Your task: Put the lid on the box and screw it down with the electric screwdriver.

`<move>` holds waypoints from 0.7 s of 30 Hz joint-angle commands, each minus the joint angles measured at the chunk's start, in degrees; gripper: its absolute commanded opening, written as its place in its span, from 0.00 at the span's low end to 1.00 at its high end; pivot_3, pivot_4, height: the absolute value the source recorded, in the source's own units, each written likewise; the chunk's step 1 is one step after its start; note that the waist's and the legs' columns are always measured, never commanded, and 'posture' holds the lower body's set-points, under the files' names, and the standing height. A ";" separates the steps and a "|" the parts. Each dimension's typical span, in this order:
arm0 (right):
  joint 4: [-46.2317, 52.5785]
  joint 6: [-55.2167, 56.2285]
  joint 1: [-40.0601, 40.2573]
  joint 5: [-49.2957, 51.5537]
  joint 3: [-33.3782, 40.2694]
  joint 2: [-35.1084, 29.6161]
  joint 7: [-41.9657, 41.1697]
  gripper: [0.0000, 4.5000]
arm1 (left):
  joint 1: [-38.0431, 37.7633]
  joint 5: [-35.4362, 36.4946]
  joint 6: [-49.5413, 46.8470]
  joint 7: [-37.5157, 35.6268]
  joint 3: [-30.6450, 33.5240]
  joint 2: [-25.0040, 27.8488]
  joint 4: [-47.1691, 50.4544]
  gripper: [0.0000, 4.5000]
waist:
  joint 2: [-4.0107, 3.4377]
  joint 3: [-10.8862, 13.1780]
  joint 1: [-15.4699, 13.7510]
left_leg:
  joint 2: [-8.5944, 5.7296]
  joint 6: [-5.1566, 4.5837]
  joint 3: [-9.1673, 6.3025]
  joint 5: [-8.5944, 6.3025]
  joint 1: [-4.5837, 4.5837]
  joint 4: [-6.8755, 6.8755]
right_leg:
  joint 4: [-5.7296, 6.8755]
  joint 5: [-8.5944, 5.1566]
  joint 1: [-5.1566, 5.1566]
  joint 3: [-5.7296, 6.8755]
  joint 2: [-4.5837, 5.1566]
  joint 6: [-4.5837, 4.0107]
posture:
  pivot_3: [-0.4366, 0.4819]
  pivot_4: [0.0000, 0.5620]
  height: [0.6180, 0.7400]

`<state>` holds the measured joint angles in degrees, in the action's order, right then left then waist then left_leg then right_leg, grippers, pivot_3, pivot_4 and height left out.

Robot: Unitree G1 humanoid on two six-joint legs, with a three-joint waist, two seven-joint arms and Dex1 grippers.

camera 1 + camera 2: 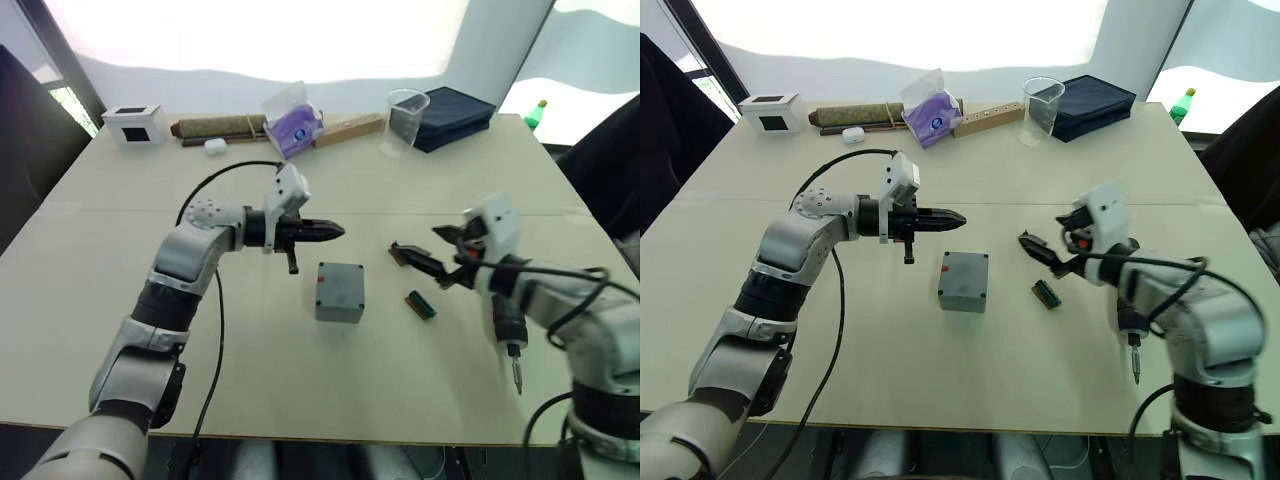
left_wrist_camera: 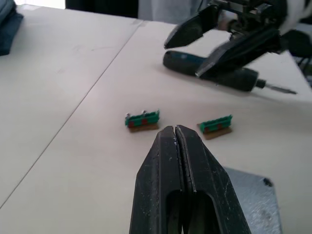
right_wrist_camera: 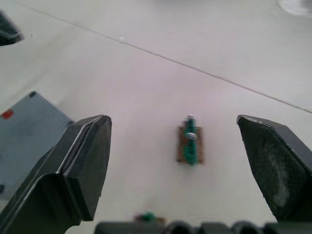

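A pale beige desk (image 1: 120, 260) carries everything, with bright light washing out the room beyond its far edge. Along that far edge, from ten to one o'clock, stand a white box with a black window (image 1: 134, 123), a long brown roll (image 1: 215, 127), a purple packet (image 1: 293, 125), a clear plastic cup (image 1: 403, 122) and a dark blue case (image 1: 452, 104).

The box (image 1: 339, 291) sits at the middle of the desk with the lid (image 1: 964, 267) lying on top of it and a small red mark on its left side. Two small green-brown strips (image 2: 142, 120) lie on the desk at the box's three o'clock.

The left claw (image 1: 330, 232) hovers just at the box's eleven o'clock, clenched, its fingers pressed together and pointing toward three o'clock, the forearm level above the desk. The right claw (image 1: 425, 259) is released, its fingers spread wide and pointing toward nine o'clock over the strips, well apart from the box. The electric screwdriver (image 1: 508, 335) is at the box's four o'clock, under the right wrist, bit pointing to six o'clock.
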<state>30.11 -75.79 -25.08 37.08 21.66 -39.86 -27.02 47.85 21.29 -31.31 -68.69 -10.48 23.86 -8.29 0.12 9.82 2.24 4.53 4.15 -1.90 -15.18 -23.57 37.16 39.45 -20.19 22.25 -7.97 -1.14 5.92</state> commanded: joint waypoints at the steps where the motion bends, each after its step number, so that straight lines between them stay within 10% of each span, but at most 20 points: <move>1: 0.61 -12.52 -4.19 3.17 4.95 -3.12 0.69 1.00 | 1.43 2.38 -0.64 -5.34 -1.48 1.12 3.51 0.00 | 0.00 0.00 0.34 | 0.00 -0.02 0.00 -0.01 0.01 -0.02 | 0.00 0.00 0.00 0.00 -0.01 0.00 | 0.48 0.27 1.00; 6: -16.82 -16.71 0.49 16.40 0.95 -23.32 4.19 1.00 | 1.99 -1.39 6.72 -12.70 -7.88 3.05 6.88 0.00 | -0.05 0.03 -0.46 | -0.04 -0.18 0.08 -0.10 0.01 -0.04 | -0.15 0.00 -0.06 -0.03 0.07 -0.01 | 0.48 0.27 1.00; 21: -39.47 -16.71 -7.42 32.69 -19.51 -34.56 5.53 1.00 | -0.74 -2.46 8.00 -11.91 -9.56 2.31 10.73 0.00 | -0.04 0.04 0.27 | 0.00 -0.41 0.22 -0.23 0.05 0.02 | -0.19 0.00 -0.01 -0.24 0.01 0.00 | 0.48 0.27 1.00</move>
<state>-9.01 -92.14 -30.90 68.77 3.55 -73.06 -20.74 46.97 18.17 -23.22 -81.01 -20.61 25.92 0.07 0.07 9.86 2.51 4.54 3.74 -1.68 -15.41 -23.52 37.19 39.26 -20.18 22.24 -8.20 -1.13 5.92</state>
